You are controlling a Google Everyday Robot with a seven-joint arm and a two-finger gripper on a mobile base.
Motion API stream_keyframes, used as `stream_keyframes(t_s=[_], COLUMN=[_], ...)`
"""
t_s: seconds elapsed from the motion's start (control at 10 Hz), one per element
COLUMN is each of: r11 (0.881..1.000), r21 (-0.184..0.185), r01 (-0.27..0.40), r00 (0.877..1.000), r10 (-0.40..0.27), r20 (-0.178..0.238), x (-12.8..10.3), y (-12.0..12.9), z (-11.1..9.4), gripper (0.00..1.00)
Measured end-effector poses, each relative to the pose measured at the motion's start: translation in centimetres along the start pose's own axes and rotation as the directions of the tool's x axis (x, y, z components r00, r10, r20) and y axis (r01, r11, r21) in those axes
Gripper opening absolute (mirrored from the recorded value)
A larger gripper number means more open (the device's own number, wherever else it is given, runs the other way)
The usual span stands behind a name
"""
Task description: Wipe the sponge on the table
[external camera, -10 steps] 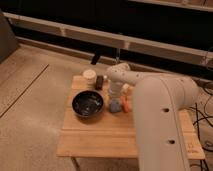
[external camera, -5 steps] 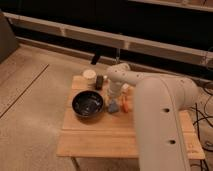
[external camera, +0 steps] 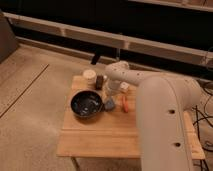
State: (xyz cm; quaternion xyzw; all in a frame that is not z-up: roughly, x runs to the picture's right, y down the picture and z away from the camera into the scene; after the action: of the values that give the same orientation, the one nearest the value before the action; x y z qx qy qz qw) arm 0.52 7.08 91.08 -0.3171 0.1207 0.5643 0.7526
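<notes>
Since a second ago the arm [external camera: 155,100] has moved a little. The gripper [external camera: 110,94] is pinched together, tip down just above the sponge [external camera: 109,104]; whether it grips it I cannot tell. The sponge lies on the table [external camera: 95,141], between the dark bowl [external camera: 87,105] and an orange stick [external camera: 125,104].

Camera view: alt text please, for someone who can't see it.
A white robot arm reaches over a small wooden table, its gripper shut directly above a blue-grey sponge; whether it grips the sponge is unclear. A dark bowl sits left of the sponge, an orange stick to its right.
</notes>
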Motion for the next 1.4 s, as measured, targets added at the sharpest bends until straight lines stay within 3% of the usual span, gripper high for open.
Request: stream_keyframes(t_s=[0.2,0.6,0.8,0.9,1.0,1.2,1.3,1.4], r11=[0.999,0.998,0.998,0.998,0.996,0.981,0.963,0.938], r21=[-0.009,-0.003,-0.007,-0.027,-0.076,-0.195,-0.267,-0.339], r01=[0.039,0.06,0.059,0.05,0.037,-0.002,-0.036,-0.07], r00=[0.999,0.996,0.997,0.999,0.996,0.971,0.941,0.89], r10=[-0.039,-0.06,-0.059,-0.05,-0.03,0.048,0.122,0.212], r20=[-0.011,-0.063,-0.045,0.002,0.081,0.232,0.316,0.404], x=[0.7,2.5,2.2,1.6,0.5,-1.4,-2.2,-3.0], y=[1.8,2.5,2.8,3.3,4.7,6.8,6.9,6.2], z=[0.4,0.9,-0.4,-1.7,-3.6,-7.1,-8.7,-10.7], gripper=[0.19,0.19,0.19,0.19,0.19,0.19,0.19,0.19])
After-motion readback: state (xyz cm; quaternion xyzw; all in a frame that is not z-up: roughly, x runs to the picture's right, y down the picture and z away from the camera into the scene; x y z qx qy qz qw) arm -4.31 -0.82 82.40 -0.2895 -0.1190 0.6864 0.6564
